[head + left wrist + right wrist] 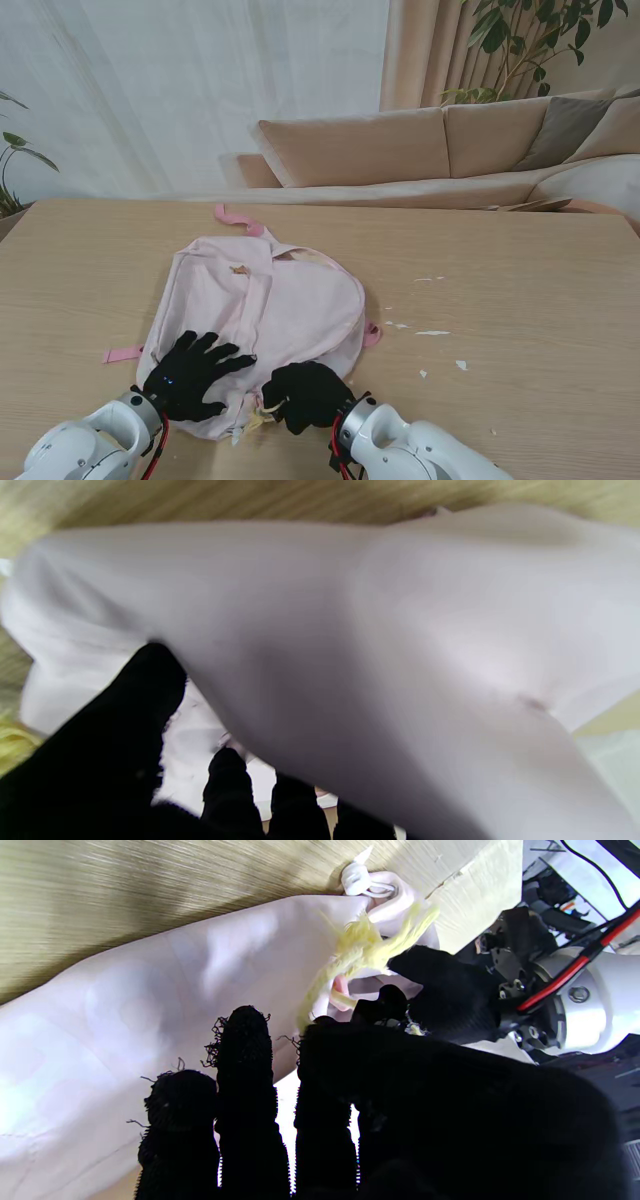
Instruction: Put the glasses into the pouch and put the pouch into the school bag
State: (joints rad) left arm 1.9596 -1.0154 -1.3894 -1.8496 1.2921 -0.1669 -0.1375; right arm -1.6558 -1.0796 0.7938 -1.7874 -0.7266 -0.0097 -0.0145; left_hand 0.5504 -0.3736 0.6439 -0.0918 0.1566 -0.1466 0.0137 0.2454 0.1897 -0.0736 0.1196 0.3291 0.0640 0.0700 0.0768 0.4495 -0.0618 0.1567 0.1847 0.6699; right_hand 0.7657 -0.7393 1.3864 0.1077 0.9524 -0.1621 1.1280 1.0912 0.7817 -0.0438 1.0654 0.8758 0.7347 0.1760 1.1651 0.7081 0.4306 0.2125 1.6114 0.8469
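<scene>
At one school bag (265, 310), two hands: left hand (190, 375) splayed, right hand (305, 395) closing.

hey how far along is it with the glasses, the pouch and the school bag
Neither glasses nor pouch is visible on the table, so possibly already inside; unconfirmed. Both robot hands, left and right, rest at the pink school bag's near edge. Whether closing remains is unclear.

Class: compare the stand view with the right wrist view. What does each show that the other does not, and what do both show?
Only the stand view shows the sofa and the whole school bag.

Only the right wrist view clearly shows the white cord toggle at the bag's edge.

Both show the bag, yellow tassel, wooden table and both hands: left hand, right hand.
</scene>
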